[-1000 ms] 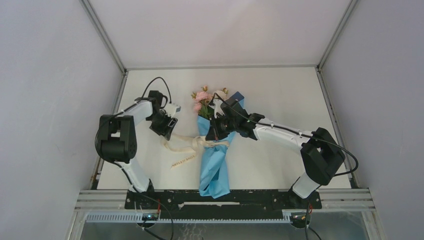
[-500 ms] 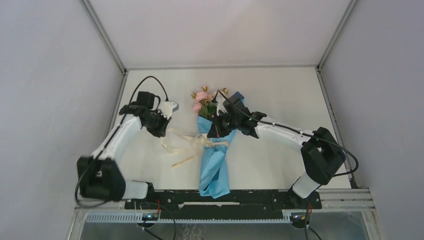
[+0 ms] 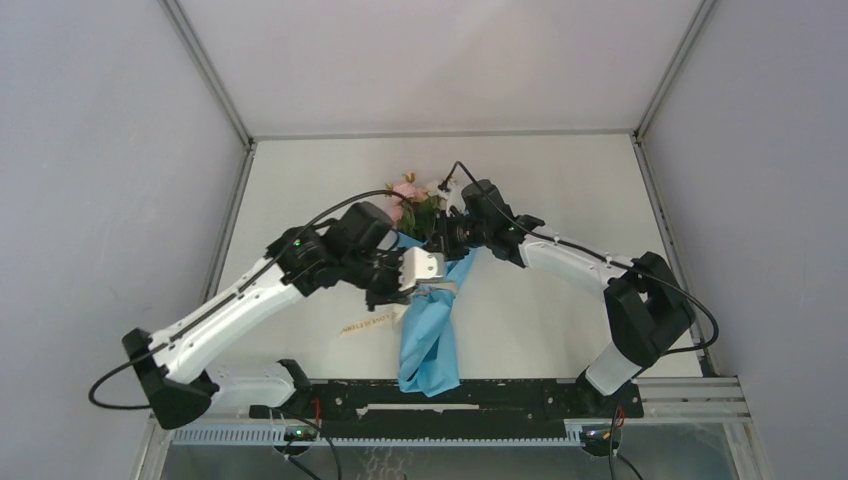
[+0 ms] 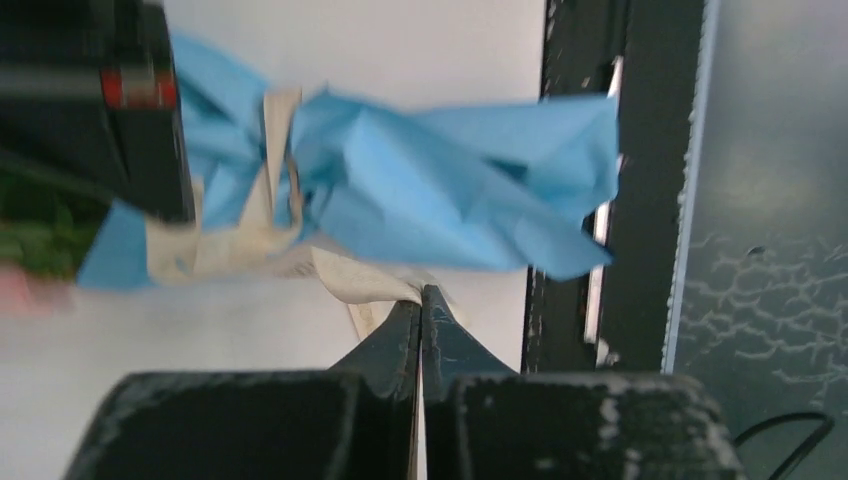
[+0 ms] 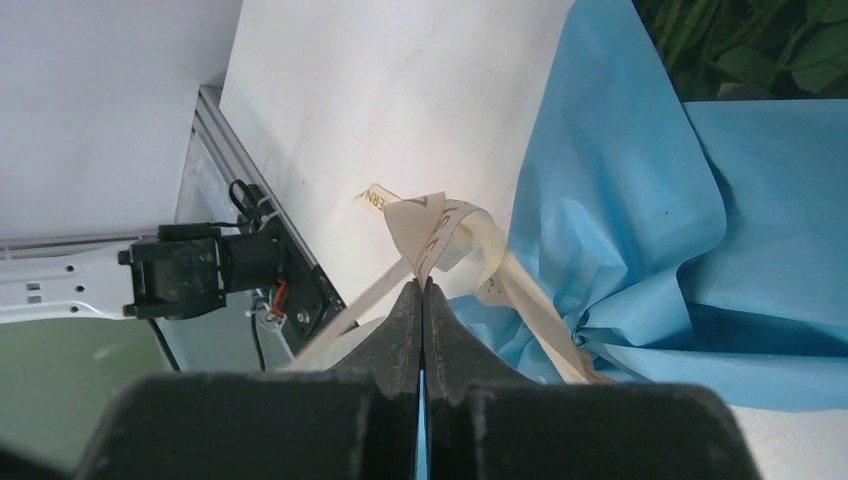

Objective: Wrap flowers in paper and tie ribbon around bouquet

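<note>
The bouquet lies lengthwise mid-table: a cone of blue paper (image 3: 430, 335) with pink and cream flowers (image 3: 408, 193) at its far end. A cream ribbon (image 3: 366, 322) circles the cone's waist, and its printed tail trails off to the left. My left gripper (image 3: 395, 292) reaches across to the cone's left side. In the left wrist view it (image 4: 421, 300) is shut on a ribbon (image 4: 352, 279) strand beside the crumpled paper (image 4: 450, 190). My right gripper (image 3: 441, 243) hovers by the cone's upper part. There it (image 5: 423, 286) is shut on a ribbon (image 5: 432, 224) loop next to the paper (image 5: 640, 200).
The black rail (image 3: 450, 395) along the table's near edge lies just below the cone's tip. Metal frame posts (image 3: 655, 180) border the table's sides. Green leaves (image 5: 760, 40) fill the right wrist view's top corner. Part of the left arm (image 5: 190, 275) shows beyond the ribbon.
The left arm swung from the table's left side over to the bouquet, and its jaws closed on a ribbon strand. The right gripper shifted slightly toward the flowers, still shut on the ribbon.
</note>
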Controlling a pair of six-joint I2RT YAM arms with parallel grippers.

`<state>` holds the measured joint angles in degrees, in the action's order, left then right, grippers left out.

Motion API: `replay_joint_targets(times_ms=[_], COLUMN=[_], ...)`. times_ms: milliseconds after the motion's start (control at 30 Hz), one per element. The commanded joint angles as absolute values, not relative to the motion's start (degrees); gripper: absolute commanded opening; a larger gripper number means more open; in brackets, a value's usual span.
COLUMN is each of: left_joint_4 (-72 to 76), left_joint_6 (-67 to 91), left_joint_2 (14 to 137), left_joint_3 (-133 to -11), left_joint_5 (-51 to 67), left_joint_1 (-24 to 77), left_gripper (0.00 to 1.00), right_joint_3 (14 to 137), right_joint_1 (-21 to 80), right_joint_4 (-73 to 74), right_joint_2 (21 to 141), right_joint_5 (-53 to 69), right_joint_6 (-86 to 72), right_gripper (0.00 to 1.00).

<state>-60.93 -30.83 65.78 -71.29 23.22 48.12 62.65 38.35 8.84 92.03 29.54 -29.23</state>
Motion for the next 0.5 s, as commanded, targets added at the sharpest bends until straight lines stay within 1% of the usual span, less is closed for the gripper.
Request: replay_joint_targets(times_ms=[0,100,167,467], left_joint_4=[-55.24,-54.33,-51.44,-41.01], left_joint_6=[-26.89,-24.12,-22.67,-16.38], left_joint_2=[72.50,77.43,79.62,90.45], left_joint_3=[-82.14,-87.03,-87.97,-93.29], left_joint_5=[28.20,30.73,31.73,29.06], left_joint_1=[54.48,57.44,58.42,62.82], left_gripper=[0.00,0.00,0.00,0.00], right_joint_3=[63.01,63.01,63.01,63.04], right_joint_1=[36.72,35.65,34.99,31.72], right_joint_4=[6.24,6.07,5.86,5.28], right_joint_2=[89.41,89.08,89.03,90.04], right_joint_5=[32.19,32.83,33.31,36.60], right_joint_6=[-31.49,-31.23,-30.83,-29.09], right_gripper=[0.00,0.00,0.00,0.00])
